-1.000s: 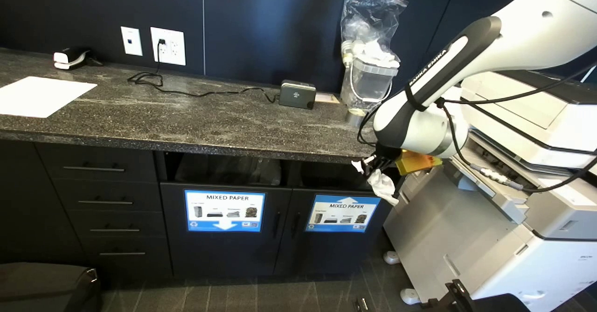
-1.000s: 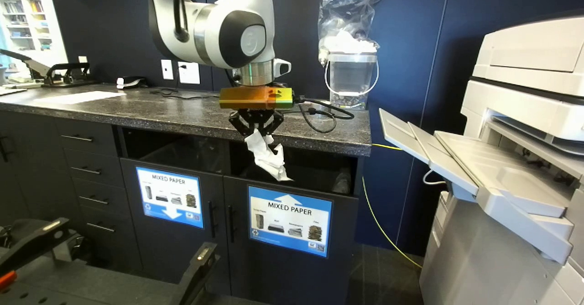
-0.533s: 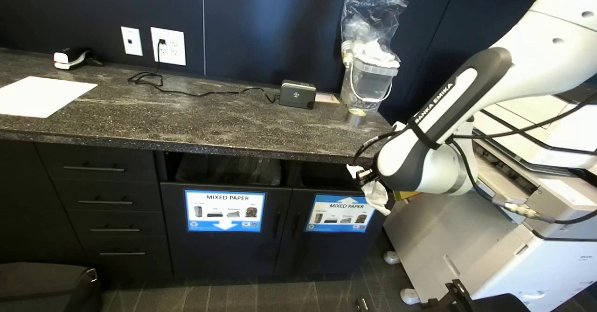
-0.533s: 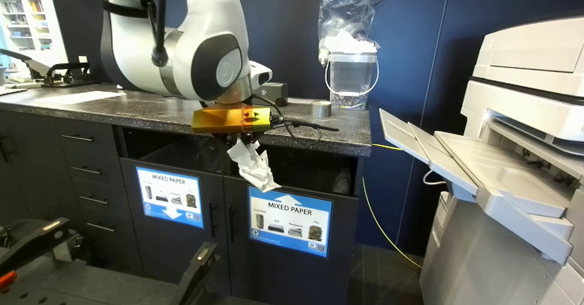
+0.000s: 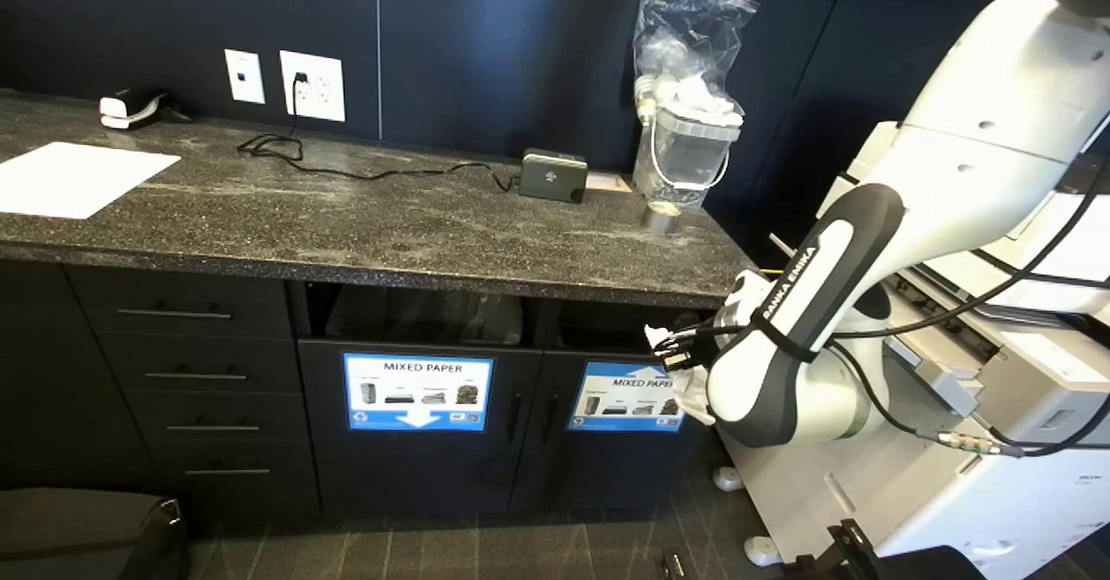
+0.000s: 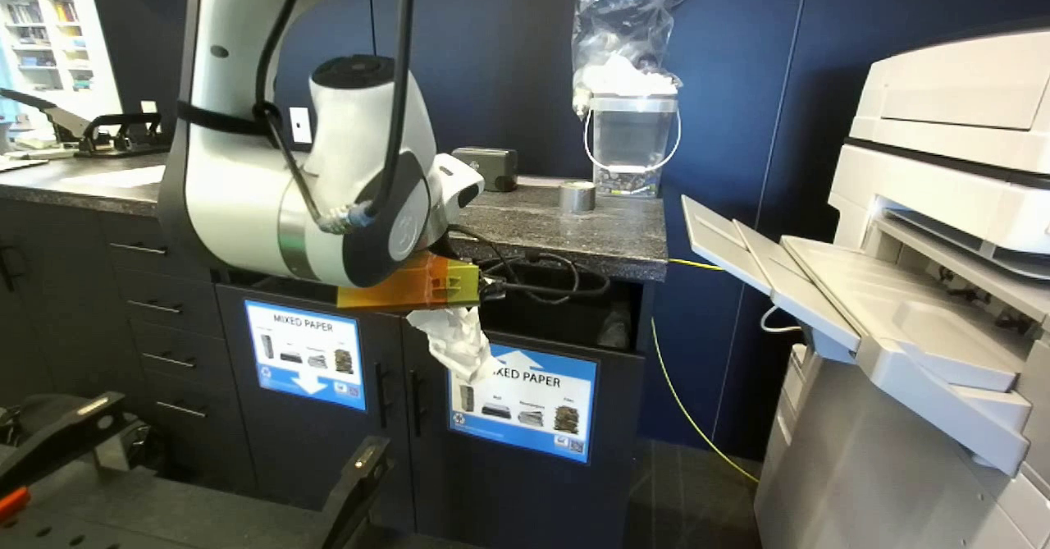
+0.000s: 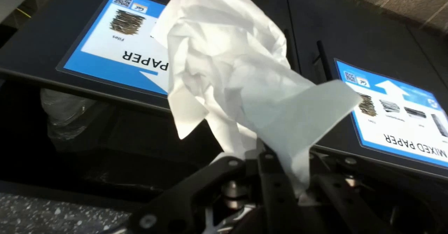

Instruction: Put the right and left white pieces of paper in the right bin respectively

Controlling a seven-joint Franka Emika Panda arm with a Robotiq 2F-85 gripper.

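White and flat, the large sheet (image 5: 82, 179) is lying at the left on the bench (image 5: 390, 237); you are not needing it. Below the bench edge the twin bin (image 5: 414, 472) is standing next, its sign (image 5: 419, 392) wearing a white text strip on top, so you are presumably ignoring it. Beside it the right bin (image 5: 603, 472) is sitting, its wide dark slot (image 6: 558, 323) running above a blue-topped sign (image 6: 522, 397).

Farther right, in an exterior view, your hand (image 5: 675, 355) is hanging in front of this bin, clamped on the crumpled white wad (image 7: 227, 62). Everything is turning on how the paper is hanging: its long axis is slanting down from the hand, and its free end is showing lower than the slot's lip (image 6: 574, 345), partly covering the blue-topped sign in both exterior views. The slot is therefore lying behind and above the free end, not beneath it; how far behind, you are not being shown. You are probably lining up the drop, and the next move is likely calling for a lift past the lip, then a push inward before letting go. The loose end could be snagging on the lip as it is going in. You are seeing one wad only; the second is not showing anywhere.

At the far right the printer (image 5: 936, 493) is standing behind your arm (image 5: 954, 185).
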